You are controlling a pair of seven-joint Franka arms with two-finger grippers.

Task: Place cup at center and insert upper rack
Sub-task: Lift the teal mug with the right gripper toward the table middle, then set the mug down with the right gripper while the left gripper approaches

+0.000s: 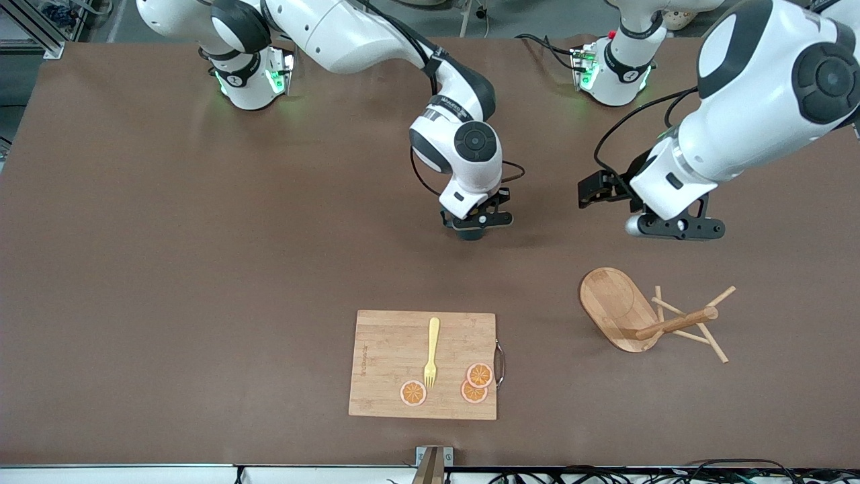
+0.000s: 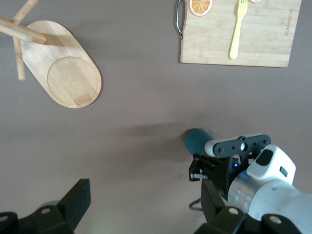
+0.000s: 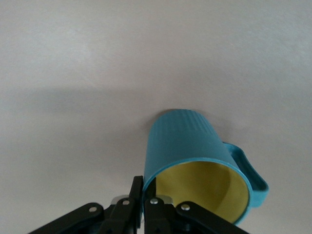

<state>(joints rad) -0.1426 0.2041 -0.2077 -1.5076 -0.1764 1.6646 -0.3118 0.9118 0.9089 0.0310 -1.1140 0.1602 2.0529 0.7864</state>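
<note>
Pinching the cup (image 3: 195, 161) by its rim at mid-table in the shut right gripper (image 3: 142, 195), left gripper (image 1: 675, 228) open above the upright rack (image 1: 638, 312): light, stiff, best taken by its post.

cutting board (image 1: 390, 366), yellow fork (image 1: 431, 352), orange slices (image 1: 478, 375)

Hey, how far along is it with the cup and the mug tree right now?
Nothing looks finished. In hand: the right gripper is shut on the cup's rim, the cup at the table's middle, not yet released. Left: the mug tree stands upright on its base, untouched, toward the left arm's end; the left gripper hangs open above the table near it.
</note>
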